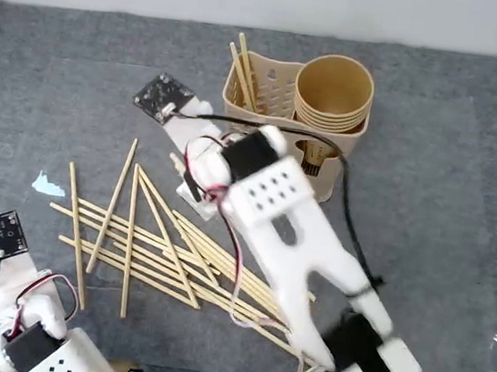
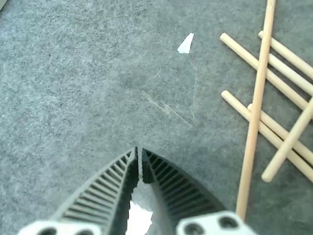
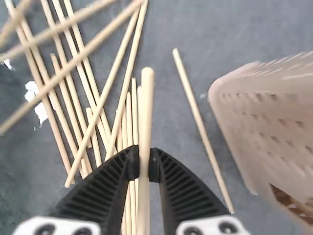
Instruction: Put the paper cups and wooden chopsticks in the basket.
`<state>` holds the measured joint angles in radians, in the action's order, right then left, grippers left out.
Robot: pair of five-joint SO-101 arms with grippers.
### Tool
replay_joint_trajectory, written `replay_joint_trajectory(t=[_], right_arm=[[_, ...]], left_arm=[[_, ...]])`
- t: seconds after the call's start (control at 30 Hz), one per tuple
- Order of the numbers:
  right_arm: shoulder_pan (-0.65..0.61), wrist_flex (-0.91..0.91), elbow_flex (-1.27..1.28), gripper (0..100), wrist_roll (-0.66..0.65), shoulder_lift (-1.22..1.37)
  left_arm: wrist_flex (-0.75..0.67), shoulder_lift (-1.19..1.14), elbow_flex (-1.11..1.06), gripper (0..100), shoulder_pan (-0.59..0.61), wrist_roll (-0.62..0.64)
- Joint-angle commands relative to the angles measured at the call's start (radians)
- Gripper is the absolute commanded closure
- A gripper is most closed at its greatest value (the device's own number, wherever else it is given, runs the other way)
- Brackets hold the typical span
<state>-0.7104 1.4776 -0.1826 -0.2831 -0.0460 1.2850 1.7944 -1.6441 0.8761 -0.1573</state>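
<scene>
A beige basket (image 1: 272, 94) stands at the back of the table with a stack of paper cups (image 1: 334, 92) and a few wooden chopsticks (image 1: 244, 71) in it. Many loose chopsticks (image 1: 165, 248) lie crossed on the grey mat. My right gripper (image 3: 144, 164) is shut on one chopstick (image 3: 145, 112), held above the pile, with the basket wall (image 3: 266, 122) close beside it. My left gripper (image 2: 140, 156) is shut with nothing in it, low over bare mat, beside the ends of several chopsticks (image 2: 266, 93).
The right arm (image 1: 288, 235) stretches from the front right across the pile toward the basket. The left arm (image 1: 30, 327) sits at the front left corner. A small pale scrap (image 1: 48, 186) lies on the mat to the left of the pile.
</scene>
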Motion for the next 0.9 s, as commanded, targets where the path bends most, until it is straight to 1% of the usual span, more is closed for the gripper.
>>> replay_joint_trajectory(t=[0.0, 0.2, 0.33, 0.43, 0.6, 0.77, 0.87], right_arm=[[-0.012, -0.004, -0.061, 99.1, -0.015, -0.168], [-0.001, -0.062, -0.264, 99.1, -0.009, -0.222], [0.03, -0.2, -0.37, 99.1, -0.008, -0.222], [0.061, -0.329, -0.39, 99.1, -0.003, -0.222], [0.124, -0.552, -0.387, 99.1, 0.061, -0.219], [0.197, -0.69, -0.387, 99.1, 0.098, -0.137], [0.255, -0.739, -0.387, 99.1, 0.152, -0.074]], left_arm=[[-0.017, -0.003, 0.008, 98, -0.008, -0.008], [-0.017, -0.003, 0.008, 98, -0.008, -0.008], [-0.017, -0.003, 0.007, 98, -0.008, -0.008], [-0.017, -0.003, 0.007, 98, -0.008, -0.008], [-0.017, -0.003, 0.007, 98, -0.008, -0.008], [-0.017, -0.003, 0.007, 98, -0.008, -0.008], [-0.017, -0.003, 0.007, 98, -0.008, -0.008]])
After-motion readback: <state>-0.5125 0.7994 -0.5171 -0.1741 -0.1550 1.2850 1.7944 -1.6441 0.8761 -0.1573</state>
